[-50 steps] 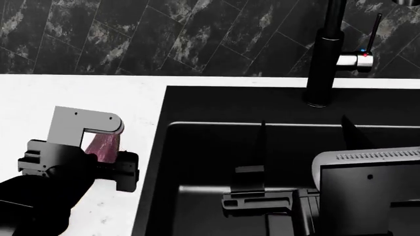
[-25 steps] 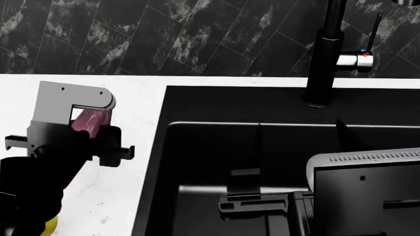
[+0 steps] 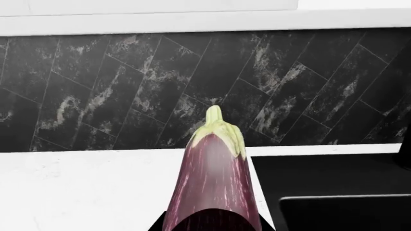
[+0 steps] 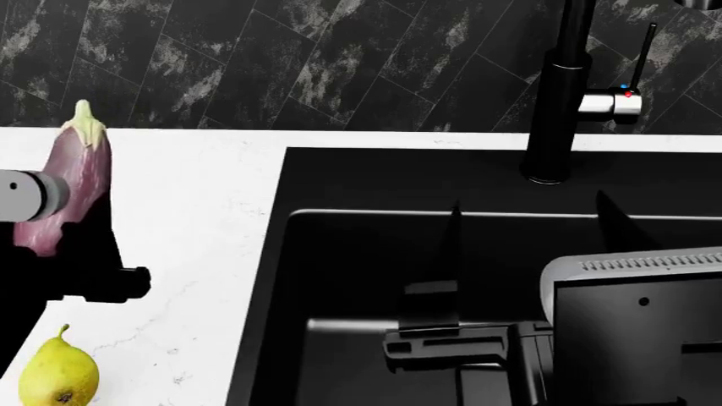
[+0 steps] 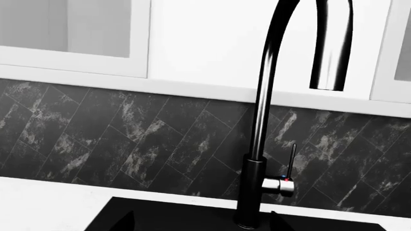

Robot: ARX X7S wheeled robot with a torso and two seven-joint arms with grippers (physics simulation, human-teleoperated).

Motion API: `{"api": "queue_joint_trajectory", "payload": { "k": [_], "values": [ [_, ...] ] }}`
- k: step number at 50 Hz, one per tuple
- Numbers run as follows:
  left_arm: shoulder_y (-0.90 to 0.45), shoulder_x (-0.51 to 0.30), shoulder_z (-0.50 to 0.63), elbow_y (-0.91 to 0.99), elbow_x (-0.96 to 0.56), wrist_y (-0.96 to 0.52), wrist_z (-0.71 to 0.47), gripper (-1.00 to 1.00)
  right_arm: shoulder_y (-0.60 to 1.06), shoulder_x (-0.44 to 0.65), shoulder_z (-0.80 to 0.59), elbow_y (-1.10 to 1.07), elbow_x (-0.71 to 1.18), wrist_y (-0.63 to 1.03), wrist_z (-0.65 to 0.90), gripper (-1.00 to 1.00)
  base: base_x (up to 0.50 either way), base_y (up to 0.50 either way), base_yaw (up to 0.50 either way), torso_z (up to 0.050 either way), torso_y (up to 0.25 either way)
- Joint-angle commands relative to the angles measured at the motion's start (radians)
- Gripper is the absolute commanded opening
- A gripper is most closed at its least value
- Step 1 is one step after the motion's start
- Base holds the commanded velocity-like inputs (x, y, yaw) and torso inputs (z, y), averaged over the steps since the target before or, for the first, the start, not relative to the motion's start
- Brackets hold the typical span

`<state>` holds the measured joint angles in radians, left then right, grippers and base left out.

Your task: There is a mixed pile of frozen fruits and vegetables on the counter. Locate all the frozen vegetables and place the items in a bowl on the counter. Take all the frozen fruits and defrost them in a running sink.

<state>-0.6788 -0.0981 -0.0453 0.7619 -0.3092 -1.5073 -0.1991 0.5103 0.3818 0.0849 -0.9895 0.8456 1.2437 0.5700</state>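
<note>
We see the eggplant (image 3: 214, 187) filling the centre of the frame, glossy purple with pale streaks, its pale green stem cap pointing away from the camera. Its near end is cut off by the frame edge. Beyond it lies the white counter (image 3: 83, 187), with the black sink (image 3: 334, 192) alongside. Dark marbled backsplash tiles (image 3: 128, 91) rise behind.

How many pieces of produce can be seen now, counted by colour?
Purple: 1, the eggplant, held by the left end effector above the counter.
Yellow: 1, the pear, lying on the counter.
Total: 2.
</note>
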Motion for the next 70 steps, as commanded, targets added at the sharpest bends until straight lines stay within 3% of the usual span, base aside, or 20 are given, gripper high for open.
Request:
{"api": "queue_joint_trajectory", "payload": {
  "k": [1,4,11,25,43,50,54,70],
  "values": [
    [0.087,0.001,-0.101,0.179,-0.048,-0.039,0.001,-1.0,0.02,0.014,0.009,-0.012,0.038,0.03,0.027,1.0,0.0,0.0,0.0,0.0,0.0],
    [0.087,-0.014,-0.133,0.197,-0.074,-0.059,0.01,-1.0,0.031,0.013,-0.001,-0.023,0.039,0.027,0.04,1.0,0.0,0.0,0.0,0.0,0.0],
    [0.073,-0.032,-0.158,0.192,-0.201,-0.06,-0.089,-1.0,0.05,0.01,0.029,-0.021,0.089,0.069,0.081,1.0,-0.17,0.0,0.0,0.0,0.0],
    [0.073,-0.056,-0.154,0.182,-0.251,-0.046,-0.14,-1.0,0.063,0.015,0.064,-0.011,0.171,0.091,0.128,1.0,-0.49,-0.02,0.0,0.0,0.0],
    [0.094,-0.061,-0.112,0.159,-0.283,-0.004,-0.181,-1.0,0.07,0.035,0.07,-0.007,0.211,0.074,0.16,1.0,-0.03,-0.49,0.0,0.0,0.0],
    [0.103,-0.076,-0.157,0.185,-0.318,-0.027,-0.177,-1.0,0.073,0.045,0.073,-0.01,0.227,0.071,0.179,1.0,0.0,-0.5,0.0,0.0,0.0],
    [0.093,-0.071,-0.106,0.147,-0.302,0.009,-0.201,-1.0,0.083,0.048,0.068,-0.013,0.243,0.075,0.193,1.0,0.0,-0.5,0.0,0.0,0.0],
    [0.106,-0.097,-0.156,0.177,-0.362,-0.008,-0.209,-1.0,0.086,0.07,0.056,-0.01,0.265,0.061,0.223,1.0,0.0,-0.5,0.0,0.0,0.0]
  ]
}}
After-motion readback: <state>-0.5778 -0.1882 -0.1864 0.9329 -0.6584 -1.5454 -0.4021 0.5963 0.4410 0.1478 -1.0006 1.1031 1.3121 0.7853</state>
